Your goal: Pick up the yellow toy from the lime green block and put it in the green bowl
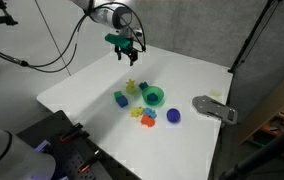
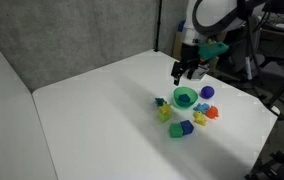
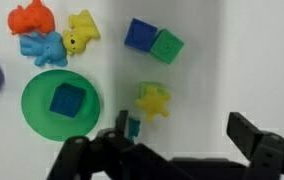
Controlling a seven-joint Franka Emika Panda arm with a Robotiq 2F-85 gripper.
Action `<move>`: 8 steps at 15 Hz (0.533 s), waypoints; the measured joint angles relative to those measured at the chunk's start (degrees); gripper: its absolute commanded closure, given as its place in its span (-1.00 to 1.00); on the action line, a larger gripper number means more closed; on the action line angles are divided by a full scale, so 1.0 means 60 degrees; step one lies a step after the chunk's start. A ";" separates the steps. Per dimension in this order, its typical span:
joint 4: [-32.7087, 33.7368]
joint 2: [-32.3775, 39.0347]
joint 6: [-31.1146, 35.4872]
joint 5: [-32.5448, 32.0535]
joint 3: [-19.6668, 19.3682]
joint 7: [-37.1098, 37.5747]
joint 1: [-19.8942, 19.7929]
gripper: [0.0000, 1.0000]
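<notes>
The yellow toy (image 3: 154, 102) is star-shaped and lies on the lime green block (image 3: 150, 87), just right of the green bowl (image 3: 34, 112) in the wrist view. A blue block (image 3: 67, 100) lies inside the bowl. My gripper (image 3: 182, 135) is open and empty, and the toy lies just past its left finger. In both exterior views the gripper (image 1: 127, 52) (image 2: 187, 68) hangs well above the table, behind the cluster. The toy (image 1: 132, 87) (image 2: 165, 112) and bowl (image 1: 158, 98) (image 2: 185, 98) show there too.
A blue block (image 3: 139, 33) and a green block (image 3: 166, 46) lie beyond the toy. Orange (image 3: 32, 17), blue (image 3: 42, 46) and yellow (image 3: 80, 30) toy figures lie past the bowl, with a blue ball (image 1: 173, 116) nearby. A grey object (image 1: 214, 108) lies near the table edge.
</notes>
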 measured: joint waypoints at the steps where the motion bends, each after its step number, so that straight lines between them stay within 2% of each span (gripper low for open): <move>1: 0.0324 0.0404 0.0035 -0.0010 0.0001 0.0099 0.0099 -1.00; 8: 0.2209 0.2796 0.0355 -0.0660 -0.0195 0.1234 0.0745 -1.00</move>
